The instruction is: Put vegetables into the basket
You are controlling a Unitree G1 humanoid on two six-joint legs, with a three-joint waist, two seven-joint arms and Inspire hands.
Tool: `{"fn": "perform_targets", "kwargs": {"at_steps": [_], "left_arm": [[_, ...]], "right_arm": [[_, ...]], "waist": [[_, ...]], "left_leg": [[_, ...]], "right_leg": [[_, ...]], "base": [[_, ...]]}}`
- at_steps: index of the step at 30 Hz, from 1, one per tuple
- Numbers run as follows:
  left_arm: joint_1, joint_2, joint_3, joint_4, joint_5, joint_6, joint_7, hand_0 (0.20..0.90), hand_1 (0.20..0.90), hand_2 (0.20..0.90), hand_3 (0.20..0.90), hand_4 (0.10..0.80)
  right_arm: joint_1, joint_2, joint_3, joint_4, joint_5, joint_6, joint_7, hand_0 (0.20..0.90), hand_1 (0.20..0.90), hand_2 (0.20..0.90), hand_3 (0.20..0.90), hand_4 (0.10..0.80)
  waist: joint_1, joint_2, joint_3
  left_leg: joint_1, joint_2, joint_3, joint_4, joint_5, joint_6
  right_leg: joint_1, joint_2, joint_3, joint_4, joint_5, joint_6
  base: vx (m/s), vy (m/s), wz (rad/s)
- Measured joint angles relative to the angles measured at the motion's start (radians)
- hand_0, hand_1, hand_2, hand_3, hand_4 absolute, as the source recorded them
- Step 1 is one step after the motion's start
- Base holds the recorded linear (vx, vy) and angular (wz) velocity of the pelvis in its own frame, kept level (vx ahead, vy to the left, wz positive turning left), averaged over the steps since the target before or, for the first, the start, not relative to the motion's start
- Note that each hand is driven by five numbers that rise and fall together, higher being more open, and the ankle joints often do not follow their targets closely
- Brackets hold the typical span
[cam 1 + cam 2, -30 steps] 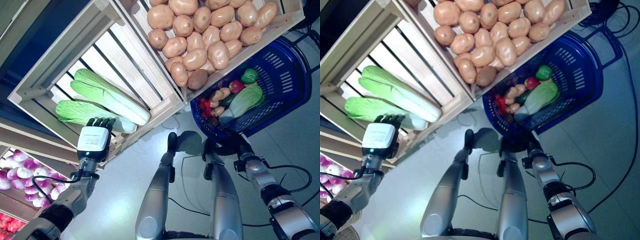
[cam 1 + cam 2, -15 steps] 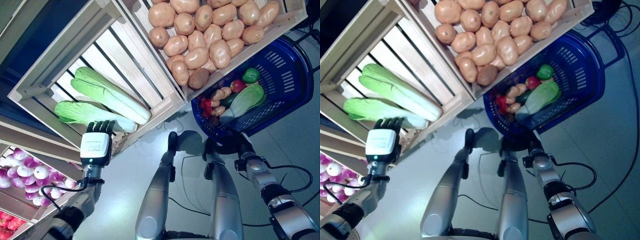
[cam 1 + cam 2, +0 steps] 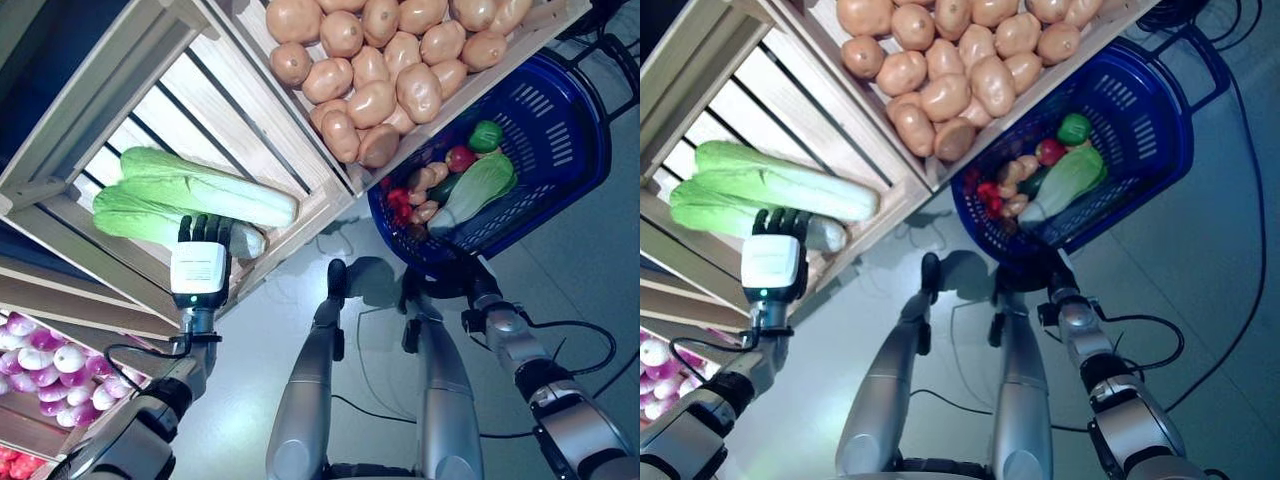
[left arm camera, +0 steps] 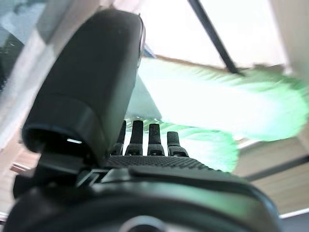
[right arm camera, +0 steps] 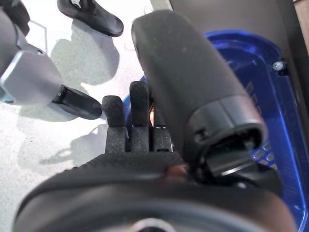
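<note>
My left hand (image 3: 199, 272) reaches into a wooden crate (image 3: 70, 150) on the stand, fingers straight and open. Its fingertips (image 3: 205, 228) touch the lower of two long green cabbages (image 3: 150, 218), near its pale stalk end. The left wrist view shows the straight fingers (image 4: 145, 140) against the cabbage (image 4: 212, 99). The blue basket (image 3: 565, 150) stands on the floor at the right. It holds a long green cabbage (image 3: 475, 193), a green pepper (image 3: 486, 135), a red round vegetable (image 3: 460, 158) and small orange and red pieces (image 3: 420, 190). My right hand (image 3: 465, 283) is open beside the basket's near rim (image 5: 260, 72).
A second crate full of potatoes (image 3: 380, 60) overhangs the basket's left side. A lower shelf with purple-white onions (image 3: 40, 360) lies below my left arm. Grey floor (image 3: 600, 290) spreads to the right of the basket.
The camera has shifted. My left hand has reached further into the crate, and its fingertips now rest on the lower cabbage. The right hand stays by the basket.
</note>
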Motion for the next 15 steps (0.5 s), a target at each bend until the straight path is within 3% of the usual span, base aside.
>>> {"fn": "perform_targets", "kwargs": {"at_steps": [5, 15], "left_arm": [[-0.064, -0.003, -0.019, 0.030, 0.010, 0.000, 0.000, 0.900, 0.900, 0.900, 0.900, 0.800], [-0.085, -0.003, -0.019, 0.040, 0.009, 0.000, -0.029, 0.900, 0.900, 0.900, 0.900, 0.800]], "right_arm": [[-0.001, 0.012, 0.002, -0.005, 0.002, 0.000, 0.003, 0.900, 0.900, 0.900, 0.900, 0.800], [-0.006, 0.013, 0.004, -0.007, 0.001, 0.000, 0.008, 0.900, 0.900, 0.900, 0.900, 0.800]], "waist": [[-0.009, -0.018, 0.002], [-0.019, -0.020, 0.001]], "left_leg": [[-0.005, 0.000, 0.000, -0.006, 0.001, -0.002], [-0.005, 0.000, 0.019, -0.007, -0.001, -0.002]], "right_leg": [[-0.008, 0.003, 0.006, -0.001, 0.001, -0.001], [-0.019, 0.003, 0.023, 0.005, 0.001, 0.000]], "base": [[-0.001, 0.001, 0.01], [0.006, 0.025, -0.03]]}}
